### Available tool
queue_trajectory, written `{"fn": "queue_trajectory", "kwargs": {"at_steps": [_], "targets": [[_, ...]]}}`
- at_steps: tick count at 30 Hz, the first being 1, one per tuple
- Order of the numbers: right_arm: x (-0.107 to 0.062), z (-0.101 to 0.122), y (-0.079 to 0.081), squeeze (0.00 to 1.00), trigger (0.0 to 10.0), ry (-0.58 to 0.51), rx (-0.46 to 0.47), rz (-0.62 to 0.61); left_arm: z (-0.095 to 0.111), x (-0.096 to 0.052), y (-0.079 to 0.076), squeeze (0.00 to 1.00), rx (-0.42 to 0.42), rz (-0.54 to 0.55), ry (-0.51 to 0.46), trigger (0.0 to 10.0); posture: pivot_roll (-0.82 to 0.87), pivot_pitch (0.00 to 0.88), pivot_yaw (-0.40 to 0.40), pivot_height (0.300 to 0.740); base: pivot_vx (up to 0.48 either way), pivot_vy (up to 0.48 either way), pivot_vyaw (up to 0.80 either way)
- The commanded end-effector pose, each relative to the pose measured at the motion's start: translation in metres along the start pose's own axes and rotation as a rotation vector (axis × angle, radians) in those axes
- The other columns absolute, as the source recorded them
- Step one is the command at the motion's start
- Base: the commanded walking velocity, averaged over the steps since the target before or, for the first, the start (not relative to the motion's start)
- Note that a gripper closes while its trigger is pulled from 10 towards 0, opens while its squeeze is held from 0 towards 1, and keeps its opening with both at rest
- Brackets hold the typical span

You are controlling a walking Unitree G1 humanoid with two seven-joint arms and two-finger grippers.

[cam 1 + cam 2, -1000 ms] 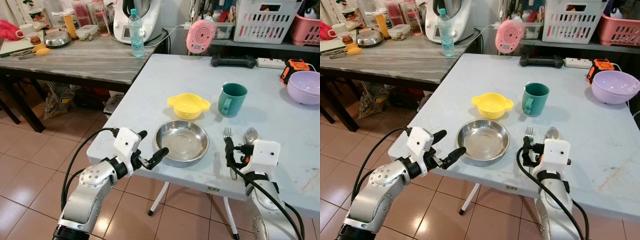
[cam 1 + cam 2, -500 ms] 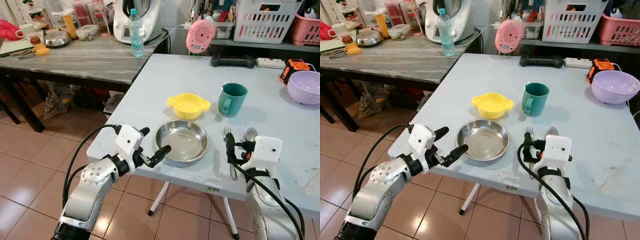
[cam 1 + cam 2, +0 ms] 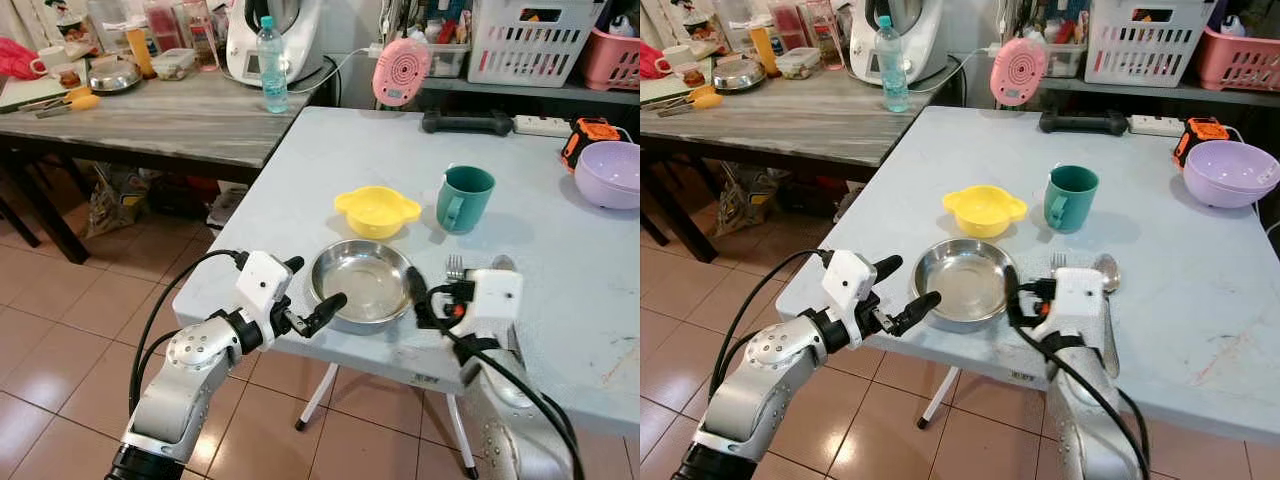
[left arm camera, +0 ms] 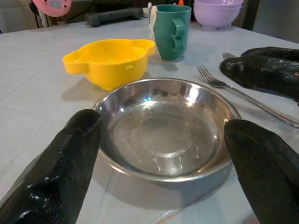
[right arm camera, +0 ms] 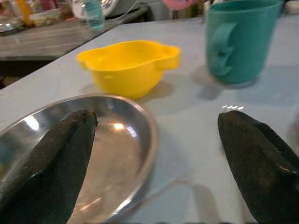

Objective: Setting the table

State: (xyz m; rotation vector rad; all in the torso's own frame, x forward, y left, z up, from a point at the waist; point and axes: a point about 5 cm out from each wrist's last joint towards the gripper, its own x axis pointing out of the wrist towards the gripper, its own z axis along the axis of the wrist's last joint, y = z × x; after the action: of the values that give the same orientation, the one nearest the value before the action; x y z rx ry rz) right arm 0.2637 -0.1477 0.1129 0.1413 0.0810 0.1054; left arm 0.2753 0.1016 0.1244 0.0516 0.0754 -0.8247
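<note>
Right now you have a round, shiny steel dish near the pale table's front edge, between both grippers. Your left gripper is spread wide at its rim, gripping nothing; your right gripper is also spread and empty. A metal fork lies beside it, tines pointing toward the glossy teal mug.

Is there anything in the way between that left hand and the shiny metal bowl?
Nothing visible. The left hand sits at the table edge with its fingers open toward the metal bowl, bare tabletop between them. The right hand is at the bowl's opposite rim, beside the fork.
</note>
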Motion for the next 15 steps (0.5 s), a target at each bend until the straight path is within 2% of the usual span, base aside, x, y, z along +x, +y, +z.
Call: {"fn": "queue_trajectory", "kwargs": {"at_steps": [1, 11, 15], "targets": [[0.001, 0.001, 0.003, 0.0, 10.0, 0.012, 0.032, 0.024, 0.001, -0.003, 0.0, 0.0, 0.022, -0.016, 0.016, 10.0, -0.1, 0.015, 0.048, 0.74, 0.0, 0.0, 0.0], [0.016, -0.003, 0.006, 0.0, 10.0, 0.092, 0.093, -0.015, -0.005, -0.012, 0.008, 0.0, 0.059, -0.027, 0.067, 10.0, -0.09, 0.014, 0.049, 0.74, 0.0, 0.0, 0.0], [0.028, -0.002, 0.014, 0.0, 10.0, 0.157, 0.185, -0.019, -0.007, -0.012, 0.002, 0.0, 0.051, -0.044, 0.074, 10.0, -0.08, 0.018, 0.053, 0.74, 0.0, 0.0, 0.0]]}}
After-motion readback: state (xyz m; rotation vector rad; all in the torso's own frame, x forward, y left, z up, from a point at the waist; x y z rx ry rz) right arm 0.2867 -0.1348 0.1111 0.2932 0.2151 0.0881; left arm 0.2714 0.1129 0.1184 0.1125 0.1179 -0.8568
